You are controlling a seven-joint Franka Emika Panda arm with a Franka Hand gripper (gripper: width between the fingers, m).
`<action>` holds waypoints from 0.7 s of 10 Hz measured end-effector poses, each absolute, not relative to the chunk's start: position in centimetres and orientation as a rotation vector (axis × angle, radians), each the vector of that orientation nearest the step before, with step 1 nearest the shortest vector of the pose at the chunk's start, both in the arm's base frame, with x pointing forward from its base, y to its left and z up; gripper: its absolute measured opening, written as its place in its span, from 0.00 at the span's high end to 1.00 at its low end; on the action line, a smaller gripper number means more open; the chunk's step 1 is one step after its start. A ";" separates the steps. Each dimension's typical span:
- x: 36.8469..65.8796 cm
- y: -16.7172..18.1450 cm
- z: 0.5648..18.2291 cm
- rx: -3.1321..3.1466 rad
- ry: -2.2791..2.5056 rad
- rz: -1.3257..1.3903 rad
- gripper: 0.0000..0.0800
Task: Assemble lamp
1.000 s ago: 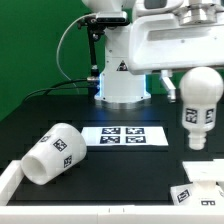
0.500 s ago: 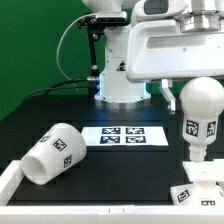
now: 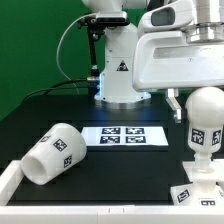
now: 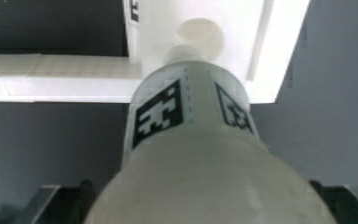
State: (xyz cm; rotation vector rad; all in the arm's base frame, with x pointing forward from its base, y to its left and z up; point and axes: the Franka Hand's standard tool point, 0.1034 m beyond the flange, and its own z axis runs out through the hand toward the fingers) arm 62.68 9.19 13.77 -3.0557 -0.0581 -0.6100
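Note:
My gripper point(image 4: 194, 208) is shut on the white round-headed bulb point(image 3: 203, 122), with its dark fingers point(image 4: 55, 203) on either side of the head. The bulb hangs upright, narrow end down, just above the angular base point(image 3: 196, 182) at the exterior view's lower right. In the wrist view the bulb point(image 4: 185, 120) fills the middle and points at the white base point(image 4: 69, 78) beneath it. The tapered shade point(image 3: 55, 153) lies on its side on the black table at the exterior view's lower left. In the exterior view the gripper's white housing is plainly seen, with one finger showing below it.
The marker board point(image 3: 122, 135) lies flat in the middle of the table. The white robot pedestal point(image 3: 122, 80) stands behind it. A white rim point(image 3: 12, 180) borders the table's front left. A green wall is behind.
The bulb has moved with my gripper toward the exterior view's right and downward, closer to the base. The shade has not moved.

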 end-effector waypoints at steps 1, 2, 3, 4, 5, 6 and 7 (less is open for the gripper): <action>62.6 9.4 13.6 -3.056 -0.063 -0.605 0.28; 62.5 9.5 13.3 -3.057 -0.068 -0.599 0.28; 62.3 9.8 13.0 -3.059 -0.074 -0.593 0.28; 62.1 9.9 12.6 -3.060 -0.079 -0.586 0.28; 62.0 10.1 12.4 -3.062 -0.083 -0.582 0.28; 61.9 10.1 12.0 -3.064 -0.086 -0.577 0.28; 61.8 10.1 11.7 -3.066 -0.087 -0.571 0.28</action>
